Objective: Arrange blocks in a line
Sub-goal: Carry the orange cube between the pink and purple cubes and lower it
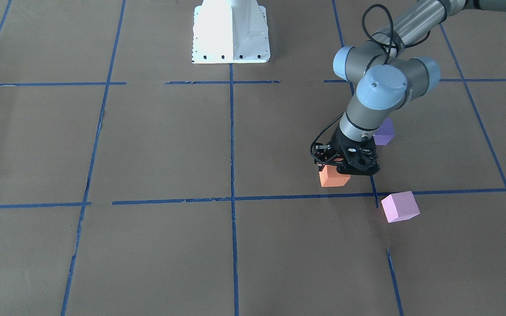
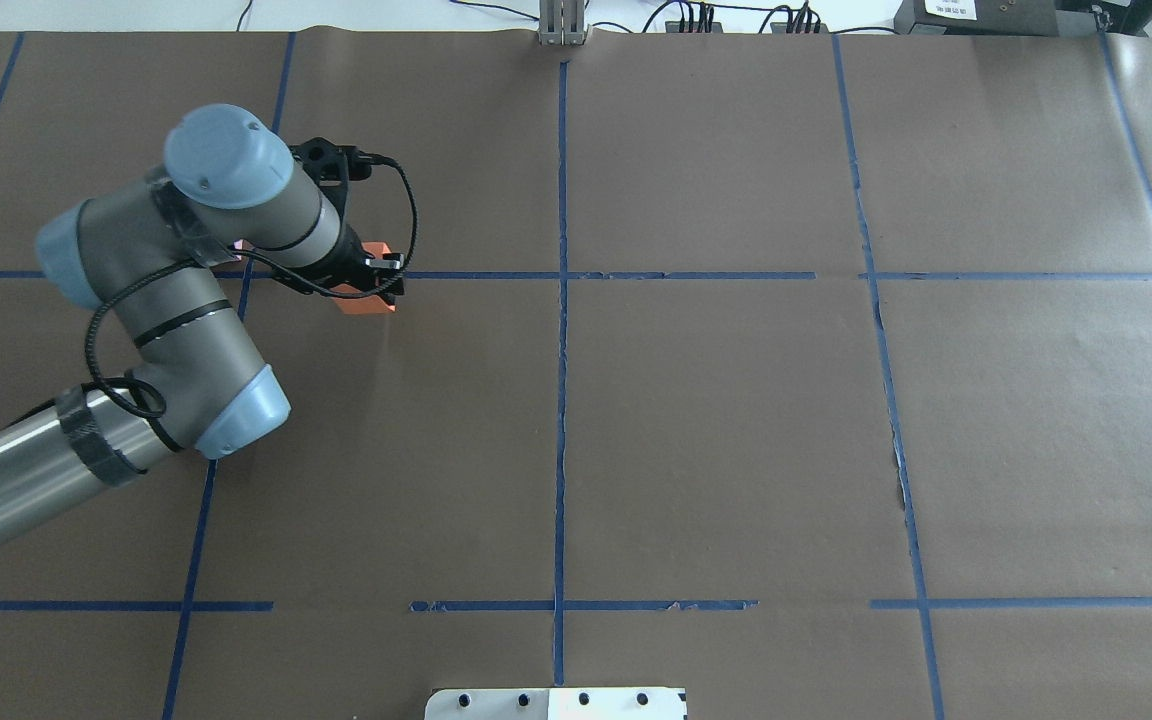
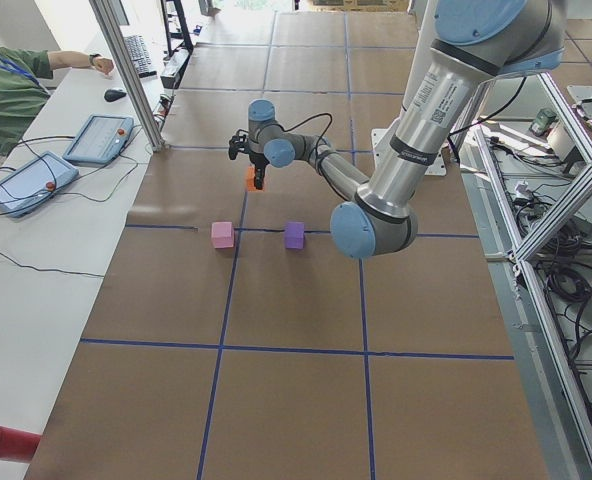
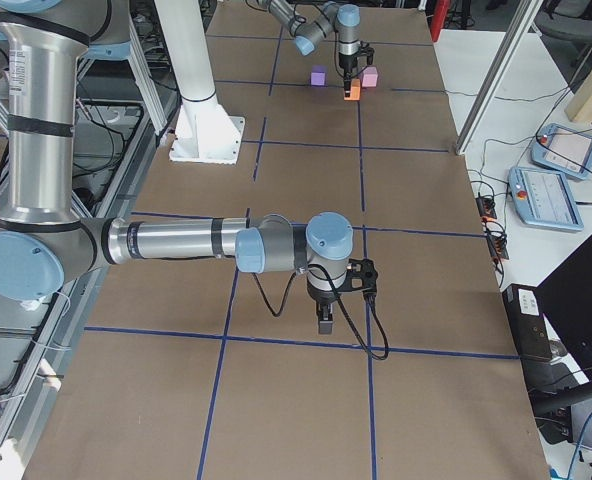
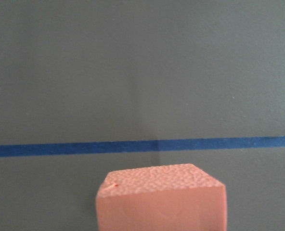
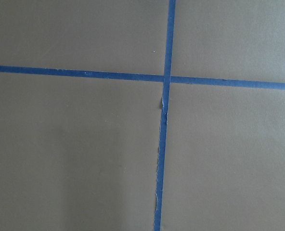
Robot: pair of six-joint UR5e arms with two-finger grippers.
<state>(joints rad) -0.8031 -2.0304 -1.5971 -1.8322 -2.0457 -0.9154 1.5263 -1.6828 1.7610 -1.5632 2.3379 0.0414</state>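
My left gripper (image 1: 344,166) is shut on the orange block (image 1: 332,177), held low at the brown paper, just on the robot's side of a blue tape line. The orange block also shows in the overhead view (image 2: 368,300) and fills the bottom of the left wrist view (image 5: 161,197). The purple block (image 1: 384,132) lies behind the wrist, partly hidden. The pink block (image 1: 400,206) lies apart on the operators' side of the tape line. My right gripper (image 4: 323,320) shows only in the exterior right view, low over the paper; I cannot tell if it is open or shut.
Blue tape lines (image 1: 232,198) divide the brown paper into squares. The white robot base (image 1: 231,33) stands at the table's robot side. A metal post (image 3: 126,70) and tablets (image 3: 28,182) stand at the operators' side.
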